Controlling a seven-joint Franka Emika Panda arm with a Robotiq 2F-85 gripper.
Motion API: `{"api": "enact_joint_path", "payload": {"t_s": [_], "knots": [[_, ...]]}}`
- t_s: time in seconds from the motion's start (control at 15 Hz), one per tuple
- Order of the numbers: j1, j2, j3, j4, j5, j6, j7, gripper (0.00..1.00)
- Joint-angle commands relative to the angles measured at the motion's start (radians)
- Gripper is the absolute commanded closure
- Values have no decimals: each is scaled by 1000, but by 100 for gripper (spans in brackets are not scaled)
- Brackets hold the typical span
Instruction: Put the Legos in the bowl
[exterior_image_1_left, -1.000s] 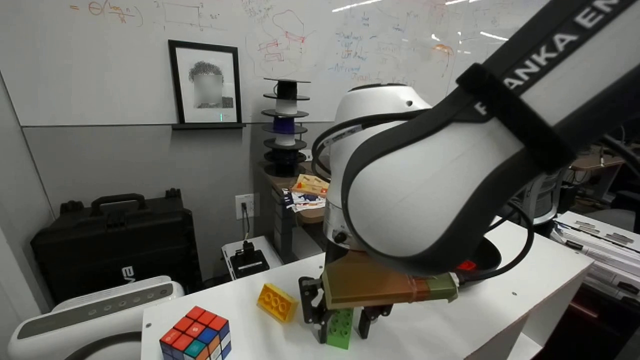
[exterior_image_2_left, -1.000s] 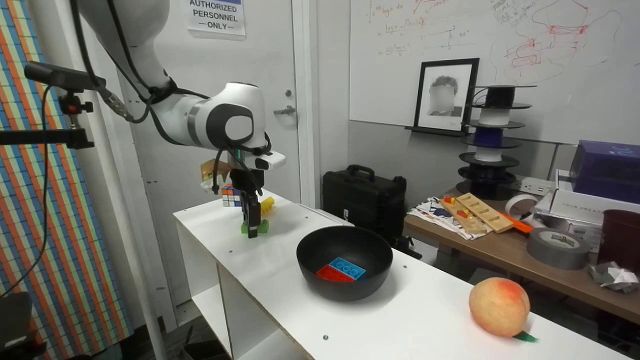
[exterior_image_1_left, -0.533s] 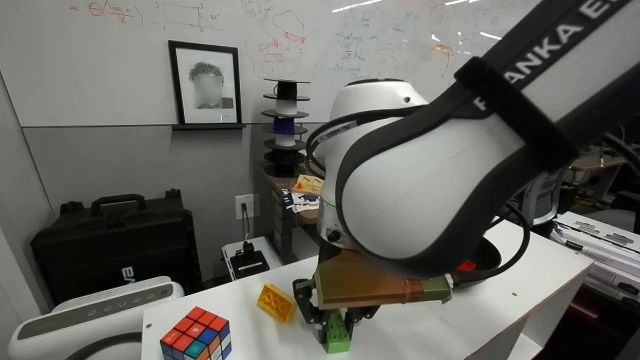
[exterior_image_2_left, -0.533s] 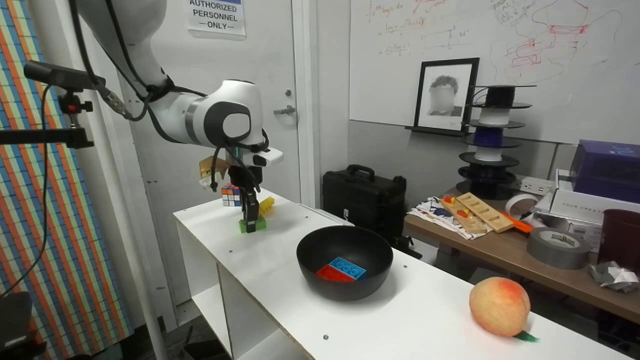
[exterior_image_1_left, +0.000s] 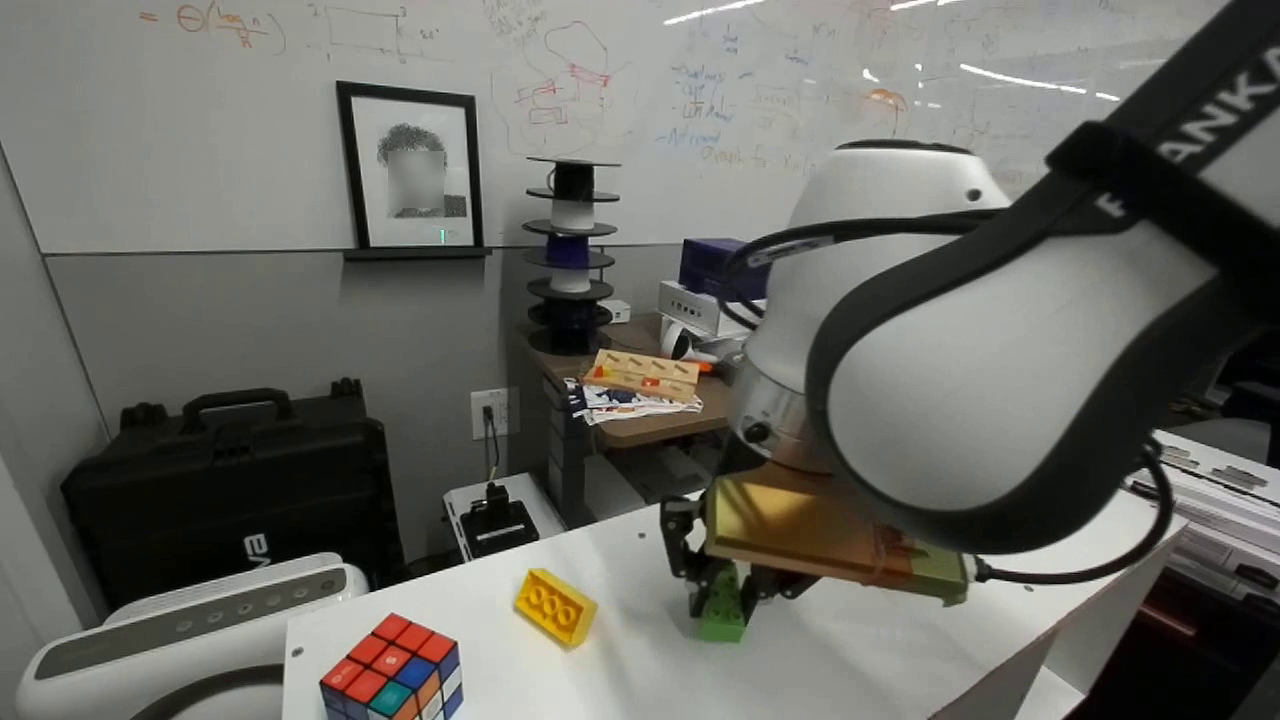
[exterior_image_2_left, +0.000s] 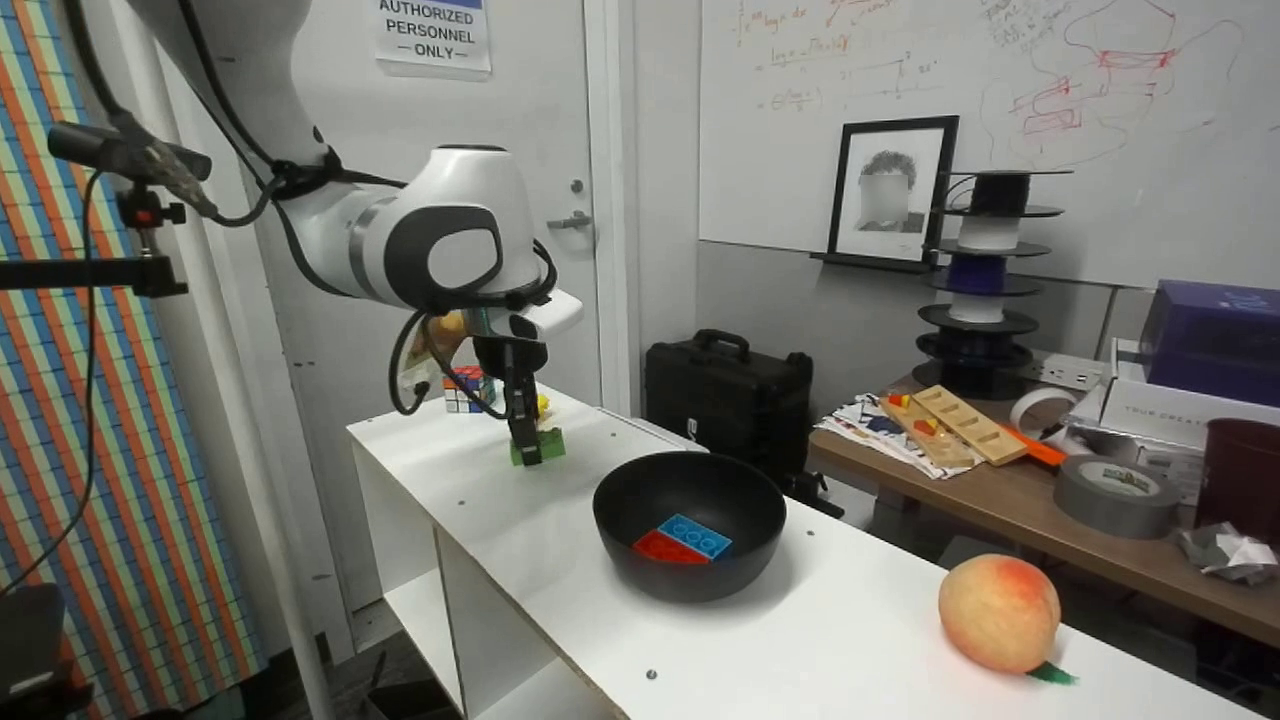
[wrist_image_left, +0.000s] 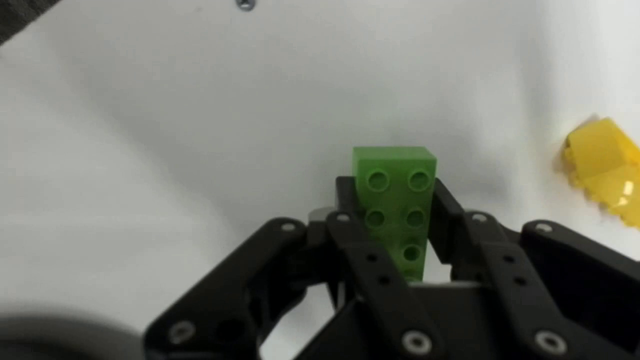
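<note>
My gripper is shut on the green brick, its fingers on the two long sides. In the wrist view the gripper shows the brick's studs facing the camera. The brick is close over the white top; its exact height is hard to tell. The yellow brick lies apart on the top, also at right in the wrist view. The black bowl holds the blue brick and the red brick. A blurred dark rim shows at the wrist view's lower left.
A Rubik's cube stands near the top's end, beyond the yellow brick. A peach-like orange ball lies on the far side of the bowl. The white top has a long open edge. A wooden desk stands behind.
The gripper closed on the green brick. Arm and brick have since moved away from the cube and the yellow brick, towards the bowl.
</note>
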Motion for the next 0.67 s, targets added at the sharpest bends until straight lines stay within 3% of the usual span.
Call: {"api": "enact_joint_path", "payload": {"t_s": [0.0, 0.27, 0.47, 0.6], "knots": [[-74, -144, 30, -200, 95, 133, -17, 85], [-164, -240, 83, -310, 212, 271, -46, 85], [-351, -302, 289, -312, 318, 241, -201, 86], [-430, -338, 373, -299, 398, 181, -292, 86]]}}
